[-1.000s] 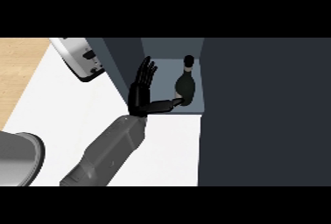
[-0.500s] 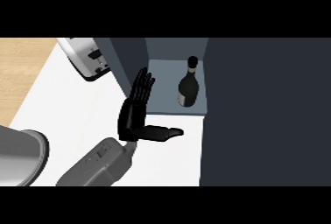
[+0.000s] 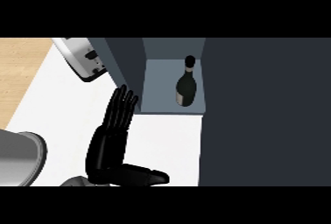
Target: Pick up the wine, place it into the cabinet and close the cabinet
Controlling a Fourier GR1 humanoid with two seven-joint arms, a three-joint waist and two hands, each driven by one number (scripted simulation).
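Wine (image 3: 185, 87): lying inside the open cabinet (image 3: 158, 94), neck far.
Left hand (image 3: 113, 135): has drawn back near-left, now apart from the wine; fingers straight, thumb out, holding nothing.
Door (image 3: 265, 109): apparently the dark panel at right, not shut.
Outstanding: closing only.

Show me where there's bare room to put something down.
Bare white counter lies between the left hand and the dark cabinet, below the shelf holding the wine bottle. Another patch sits left of the hand, between the silver appliance and grey pot. The shelf is tight.
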